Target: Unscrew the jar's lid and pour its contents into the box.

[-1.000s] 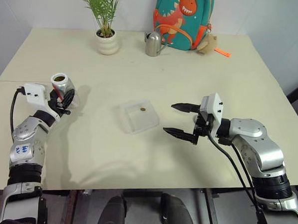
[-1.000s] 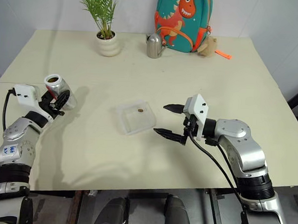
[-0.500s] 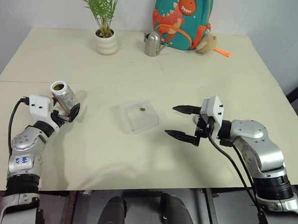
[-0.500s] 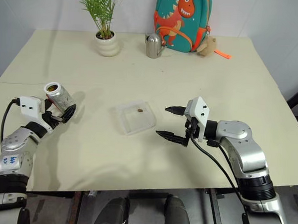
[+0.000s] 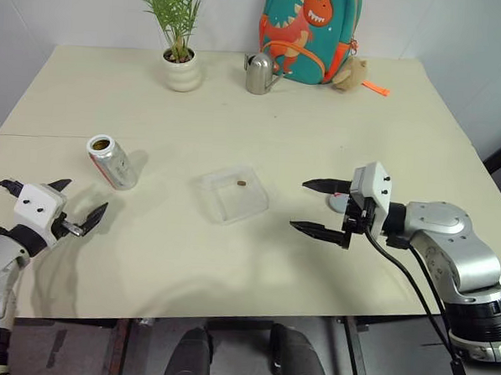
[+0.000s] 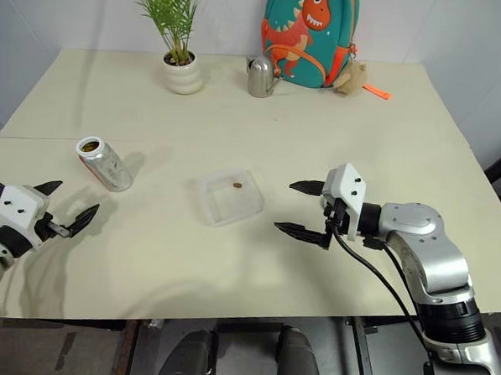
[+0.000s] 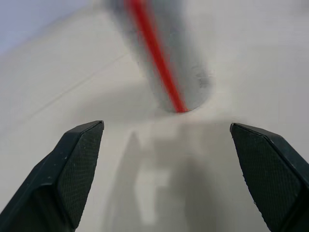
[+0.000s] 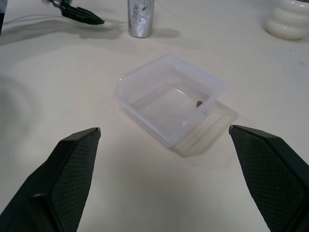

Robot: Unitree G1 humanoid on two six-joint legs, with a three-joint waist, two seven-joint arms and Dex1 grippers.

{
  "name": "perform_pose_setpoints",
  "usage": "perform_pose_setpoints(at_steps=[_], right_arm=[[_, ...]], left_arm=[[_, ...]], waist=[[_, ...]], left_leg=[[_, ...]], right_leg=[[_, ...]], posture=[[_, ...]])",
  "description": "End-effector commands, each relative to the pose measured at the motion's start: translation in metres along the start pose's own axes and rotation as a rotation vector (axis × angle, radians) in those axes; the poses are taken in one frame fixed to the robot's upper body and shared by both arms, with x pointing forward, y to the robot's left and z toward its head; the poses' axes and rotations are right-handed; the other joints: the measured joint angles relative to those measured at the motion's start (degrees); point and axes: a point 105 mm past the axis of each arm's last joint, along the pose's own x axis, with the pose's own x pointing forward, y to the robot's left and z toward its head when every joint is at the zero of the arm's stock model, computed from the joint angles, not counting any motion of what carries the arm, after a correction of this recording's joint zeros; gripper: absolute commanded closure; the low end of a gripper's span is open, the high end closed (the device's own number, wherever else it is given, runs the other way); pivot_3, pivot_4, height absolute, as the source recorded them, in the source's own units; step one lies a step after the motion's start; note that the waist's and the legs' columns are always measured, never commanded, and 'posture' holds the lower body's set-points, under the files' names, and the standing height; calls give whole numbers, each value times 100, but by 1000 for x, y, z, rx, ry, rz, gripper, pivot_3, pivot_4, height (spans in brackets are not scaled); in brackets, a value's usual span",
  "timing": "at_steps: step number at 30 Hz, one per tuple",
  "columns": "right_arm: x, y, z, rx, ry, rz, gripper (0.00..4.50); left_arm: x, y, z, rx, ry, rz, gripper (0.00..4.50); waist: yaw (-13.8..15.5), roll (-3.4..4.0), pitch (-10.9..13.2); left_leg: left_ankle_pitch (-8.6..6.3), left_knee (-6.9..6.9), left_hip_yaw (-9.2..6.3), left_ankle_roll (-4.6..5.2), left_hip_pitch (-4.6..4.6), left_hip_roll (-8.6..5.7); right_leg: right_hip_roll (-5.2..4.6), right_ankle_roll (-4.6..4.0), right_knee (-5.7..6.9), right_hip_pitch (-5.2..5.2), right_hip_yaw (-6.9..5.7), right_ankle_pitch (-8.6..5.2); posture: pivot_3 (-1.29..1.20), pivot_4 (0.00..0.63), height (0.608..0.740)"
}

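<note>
Now jar (image 5: 111, 161) stands open-mouthed on counter (image 5: 321, 116), apart from left gripper (image 5: 75, 208), jaws apart; right gripper (image 5: 321, 210) jaws apart beside box (image 8: 169, 104); right wrist cam shows one brown bit (image 8: 199, 103) inside; left eye view alone shows lid (image 5: 341, 203) behind right gripper.

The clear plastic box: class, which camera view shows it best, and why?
The right wrist view: the box is near, its walls and one brown bit plain. Both eye views show it smaller, mid-table. The left wrist view faces the jar instead.
</note>
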Motion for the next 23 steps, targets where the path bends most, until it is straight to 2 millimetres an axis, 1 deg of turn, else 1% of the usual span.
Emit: perform_pose_setpoints(at_steps=[1, 4, 7, 9, 12, 14, 17, 20, 23], right_arm=[[-14, -3, 12, -30, -23, -9, 0], [-21, -7, 10, -27, -15, -14, 0], [-30, -11, 8, -14, -12, -27, 0], [-33, -12, 9, -1, -22, -39, 0], [-39, -17, 11, 19, -40, -71, 0], [-42, -20, 13, 18, -41, -88, 0], [-44, -20, 12, -9, -27, -98, 0], [-43, -19, 12, -32, -34, -112, 0], [-41, -19, 12, -39, -40, -116, 0]], left_arm=[[9, -32, 50, 74, -178, -237, 35], [16, -47, 67, 62, -237, -328, 35], [24, -63, 79, 83, -263, -427, 35], [27, -68, 86, 92, -285, -456, 35], [31, -71, 96, 102, -310, -500, 35], [31, -71, 100, 101, -318, -518, 35], [33, -70, 101, 82, -318, -522, 35], [34, -69, 99, 67, -311, -512, 35], [34, -63, 103, 50, -315, -482, 35]], waist=[[16, 0, 0], [0, 0, 0], [-3, 1, 0], [-22, 1, 0], [-17, 1, 1], [-14, 2, 1], [-14, 2, 1], [-11, 2, 1], [-9, 2, 2]], left_leg=[[-2, 0, 0, 2, -2, 0], [-5, 1, 3, 5, -2, 2], [-6, 1, 4, 7, 2, 5], [-8, 2, 11, 10, 2, 5], [-9, 2, 15, 14, 5, 8], [-10, 2, 15, 14, 5, 9], [-11, 4, 18, 16, 4, 9], [-13, 3, 19, 20, 4, 9], [-14, 3, 20, 22, 3, 9]], right_leg=[[-1, 0, -1, 1, 0, 0], [0, 3, -2, 0, 1, 2], [5, 17, 3, 0, 0, 9], [4, 21, 2, -1, 1, 11], [6, 30, 4, -2, 3, 17], [6, 30, 3, -2, 3, 16], [6, 30, 0, -2, 3, 17], [6, 30, 0, -2, 4, 16], [6, 31, -2, -3, 4, 16]], posture=[[0, 150, 740], [0, 150, 740], [0, 150, 740], [0, 150, 740], [0, 150, 740], [0, 150, 740], [0, 150, 740], [0, 150, 740], [0, 150, 740]])
